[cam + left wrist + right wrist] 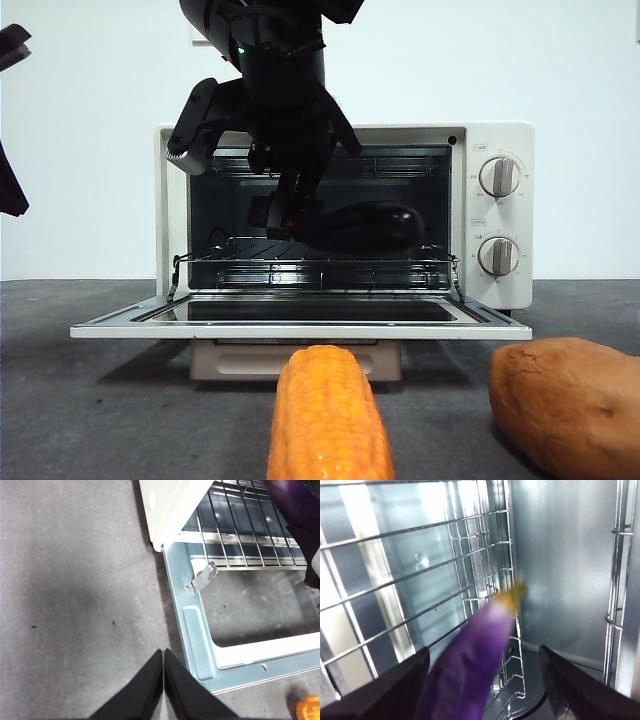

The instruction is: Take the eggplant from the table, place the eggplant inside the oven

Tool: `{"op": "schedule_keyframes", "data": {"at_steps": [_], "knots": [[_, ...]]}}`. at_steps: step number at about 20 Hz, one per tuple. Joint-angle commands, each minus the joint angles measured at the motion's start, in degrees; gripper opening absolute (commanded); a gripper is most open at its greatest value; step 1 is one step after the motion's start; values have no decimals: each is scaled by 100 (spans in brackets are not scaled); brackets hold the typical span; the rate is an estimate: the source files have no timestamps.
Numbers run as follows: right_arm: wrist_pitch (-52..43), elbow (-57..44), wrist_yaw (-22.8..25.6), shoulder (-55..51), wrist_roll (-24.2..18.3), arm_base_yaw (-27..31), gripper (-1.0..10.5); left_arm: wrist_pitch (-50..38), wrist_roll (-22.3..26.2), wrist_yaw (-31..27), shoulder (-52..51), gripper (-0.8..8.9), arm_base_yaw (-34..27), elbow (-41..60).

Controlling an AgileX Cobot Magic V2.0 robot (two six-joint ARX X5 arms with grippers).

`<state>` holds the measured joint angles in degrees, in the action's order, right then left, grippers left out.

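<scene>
My left gripper (163, 652) waits over the table (75, 605) at the oven door's left corner, jaws pressed together on nothing. In the front view, my right gripper (285, 210) reaches into the open oven (500, 135), jaws spread. The eggplant (365, 226) lies on the wire rack (320, 268), at the gripper's three o'clock.

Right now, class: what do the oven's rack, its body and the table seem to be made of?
Rack: thin bright metal wire, likely chromed steel; it glints. Oven body: smooth cream-white shell, probably painted metal, though plastic can't be ruled out; its inner wall looks like brushed, reflective metal. Table: dark grey, matte, lightly speckled surface; the material is unclear, perhaps laminate or a mat.
</scene>
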<state>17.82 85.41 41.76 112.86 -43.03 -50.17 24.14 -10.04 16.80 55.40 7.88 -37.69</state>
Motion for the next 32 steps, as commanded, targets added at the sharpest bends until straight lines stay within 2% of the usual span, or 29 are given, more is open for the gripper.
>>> {"op": "schedule_keyframes", "data": {"at_steps": [1,10,16,18,21,26,32], "knots": [[-74,85,37,101,105,-92,353,-59,-4,24,39,6,-4,-28],[-125,98,74,4,101,-380,353,-52,-7,24,39,6,-4,-28],[-107,107,229,-553,149,-769,353,17,-7,24,50,6,-4,-28],[-39,107,225,-894,330,-925,353,31,-7,24,87,6,-4,-28],[393,107,313,-1493,981,-1257,350,26,20,44,286,6,-4,-28],[1488,107,308,-2608,1958,-1764,192,-39,120,348,1088,6,-4,-28],[2533,107,308,-3733,2514,-2092,21,-603,166,671,2203,6,-4,-28]]}}
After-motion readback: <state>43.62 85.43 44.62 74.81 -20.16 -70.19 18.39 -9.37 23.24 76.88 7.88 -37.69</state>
